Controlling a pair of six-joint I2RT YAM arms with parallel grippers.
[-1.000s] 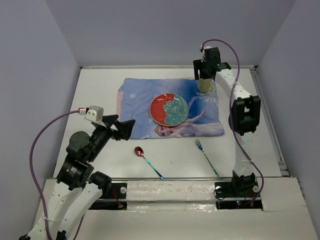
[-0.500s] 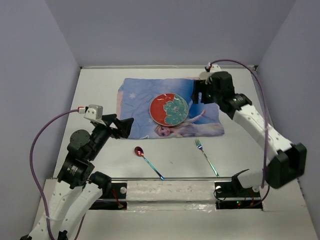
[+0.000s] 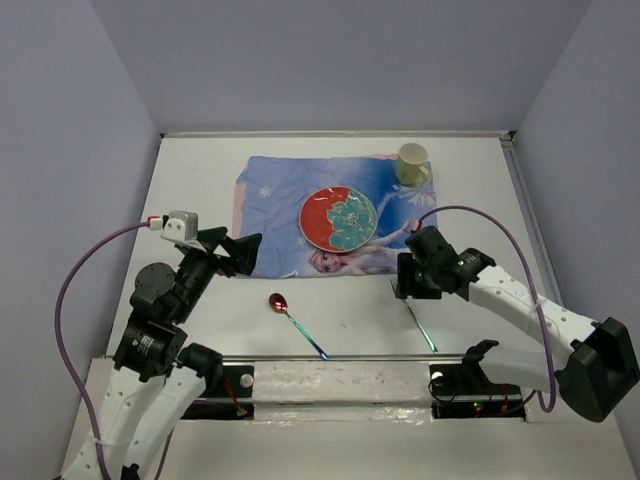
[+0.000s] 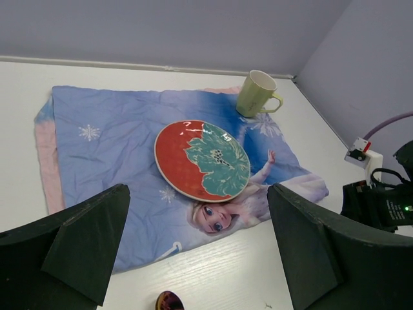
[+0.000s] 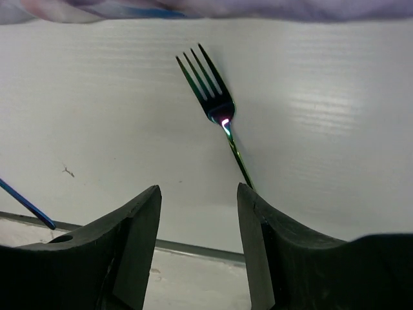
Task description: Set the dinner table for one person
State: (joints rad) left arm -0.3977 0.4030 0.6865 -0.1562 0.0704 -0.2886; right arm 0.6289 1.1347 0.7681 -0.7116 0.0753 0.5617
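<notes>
Your right gripper (image 5: pixel 199 216) hangs spread apart just above the fork (image 5: pixel 213 97) on the table (image 3: pixel 195 175), which spreads under everything in view, while your left gripper (image 3: pixel 245 255) gapes empty beside the mat (image 3: pixel 275 190).

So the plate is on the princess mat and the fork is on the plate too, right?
Not quite. The plate is on the princess mat, but the fork is not on the plate. It lies flat on the bare white table, just off the mat's near edge. The right wrist view shows this best.
</notes>
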